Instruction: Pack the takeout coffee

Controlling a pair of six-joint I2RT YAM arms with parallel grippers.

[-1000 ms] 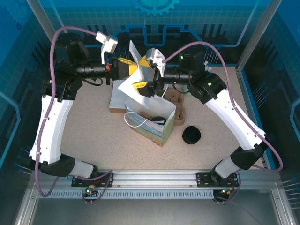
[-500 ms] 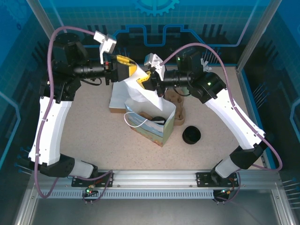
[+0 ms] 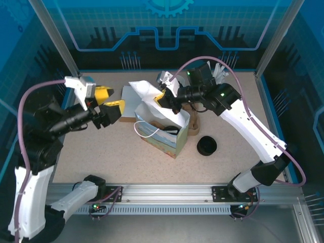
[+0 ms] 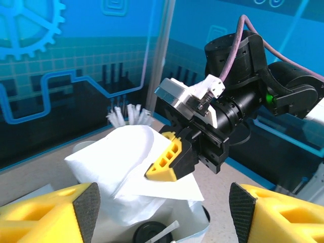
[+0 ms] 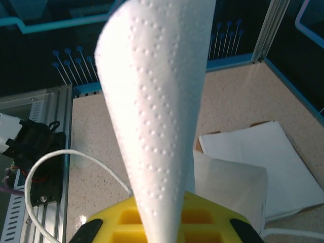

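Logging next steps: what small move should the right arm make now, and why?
Probably lower the napkin into the paper bag: the right gripper, jaws shut on it, holds it over the open top, and the left gripper is open, aside.

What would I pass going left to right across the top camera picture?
The left gripper → white napkin → black lid.

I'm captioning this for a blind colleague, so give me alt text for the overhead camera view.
Seen from above, the right gripper pinches a white napkin over an open paper bag standing on the table. The left gripper hangs open to the bag's left, holding nothing, and a round black object lies to the bag's right.
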